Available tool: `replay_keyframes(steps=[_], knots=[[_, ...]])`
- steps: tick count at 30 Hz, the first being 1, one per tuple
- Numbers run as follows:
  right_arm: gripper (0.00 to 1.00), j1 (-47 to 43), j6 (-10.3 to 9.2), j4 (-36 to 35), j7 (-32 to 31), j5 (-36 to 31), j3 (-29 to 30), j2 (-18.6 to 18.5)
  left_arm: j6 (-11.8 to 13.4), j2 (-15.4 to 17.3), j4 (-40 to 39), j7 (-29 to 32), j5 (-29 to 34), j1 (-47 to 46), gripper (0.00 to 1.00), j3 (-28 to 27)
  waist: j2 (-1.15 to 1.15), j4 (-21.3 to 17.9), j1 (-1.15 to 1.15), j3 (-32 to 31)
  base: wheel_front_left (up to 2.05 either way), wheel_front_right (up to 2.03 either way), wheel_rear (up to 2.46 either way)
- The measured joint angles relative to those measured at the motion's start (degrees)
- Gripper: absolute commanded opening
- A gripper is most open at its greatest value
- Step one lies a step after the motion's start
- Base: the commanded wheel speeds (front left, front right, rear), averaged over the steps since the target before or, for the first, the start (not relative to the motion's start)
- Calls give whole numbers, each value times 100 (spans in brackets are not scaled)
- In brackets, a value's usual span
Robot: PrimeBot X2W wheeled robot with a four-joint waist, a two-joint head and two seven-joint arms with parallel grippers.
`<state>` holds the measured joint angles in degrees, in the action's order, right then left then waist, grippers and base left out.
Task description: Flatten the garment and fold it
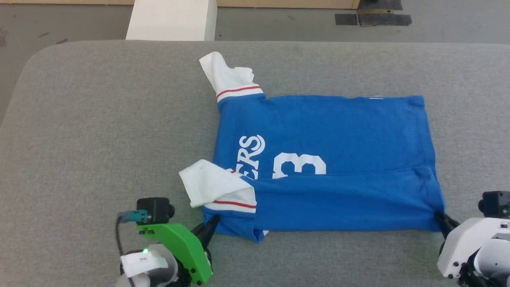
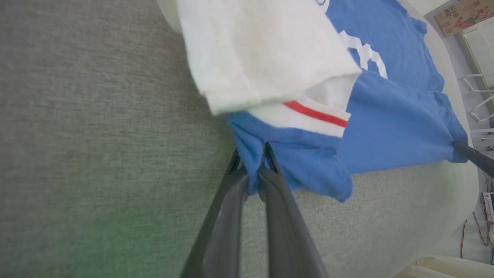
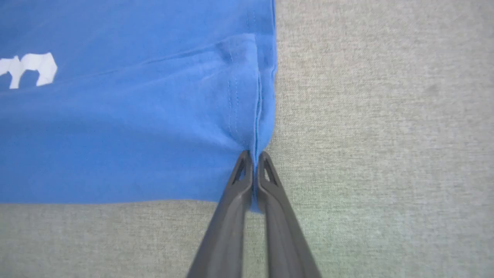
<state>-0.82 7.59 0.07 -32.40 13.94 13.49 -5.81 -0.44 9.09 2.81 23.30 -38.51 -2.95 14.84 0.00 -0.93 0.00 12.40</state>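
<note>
The garment (image 1: 330, 159), a royal-blue jersey with white print, lies spread on the grey table (image 1: 99, 131), its near long edge folded up over the number. One white sleeve (image 1: 227, 77) sticks out at the back left, the other sleeve (image 1: 213, 185) lies on the near left corner. My left gripper (image 1: 213, 223) is shut on the garment's near-left blue corner (image 2: 252, 154). At the near-right corner, my right gripper (image 1: 440, 217) is shut on the hem, with cloth pinched between the fingertips (image 3: 254, 154). The right gripper's finger (image 2: 472, 152) also shows in the left wrist view.
A white block (image 1: 171, 20) stands beyond the table's far edge, with grey floor and dark tape marks (image 1: 372, 18) behind it. Bare grey tabletop stretches wide to the left of the garment and along the near edge.
</note>
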Motion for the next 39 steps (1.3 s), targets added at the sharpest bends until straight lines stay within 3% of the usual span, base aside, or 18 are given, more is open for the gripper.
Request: replay_keyframes(steps=[9, 15, 25, 26, 27, 28, 29, 30, 39], knots=[[0, -297, 4, -850, -216, 399, 412, 242, 21, 162, -840, 82, -396, 770, 0, -326, 0, -127, 0, -272, 0, 0, 0], [0, -865, 15, -1280, -461, 580, 699, 327, 187, 197, -1428, 191, -604, 1454, 0, -349, 0, -194, 0, -350, 0, 0, 0], [0, -1033, 2, -780, -249, 812, 430, 318, 257, -11, -892, 156, -808, 1564, 0, -342, 0, -188, 0, -281, 0, 0, 0], [11, -1032, 2, -704, -194, 768, 394, 314, 253, -15, -803, 129, -810, 1550, 0, -337, 0, -186, 0, -289, 0, 0, 0], [31, -1026, 2, -648, -155, 759, 377, 314, 253, -23, -744, 115, -812, 1540, 0, -343, 0, -182, 0, -298, 0, 0, 0], [100, -1009, 2, -591, -82, 762, 371, 315, 253, -37, -689, 63, -812, 1529, 11, -348, 0, -177, 0, -310, 0, 0, 0], [100, -979, 2, -542, -26, 764, 371, 314, 252, -55, -664, 10, -812, 1514, 76, -349, 0, -171, 0, -323, 0, 0, 0], [100, -963, 2, -514, -2, 762, 374, 314, 252, -73, -654, -31, -812, 1507, 100, -358, 0, -166, 0, -335, 0, 0, 0], [100, -954, -2, -775, 98, 836, 654, 301, 243, -46, -1091, -267, -894, 1534, 100, -625, 0, -109, 0, -397, 0, 0, 0]])
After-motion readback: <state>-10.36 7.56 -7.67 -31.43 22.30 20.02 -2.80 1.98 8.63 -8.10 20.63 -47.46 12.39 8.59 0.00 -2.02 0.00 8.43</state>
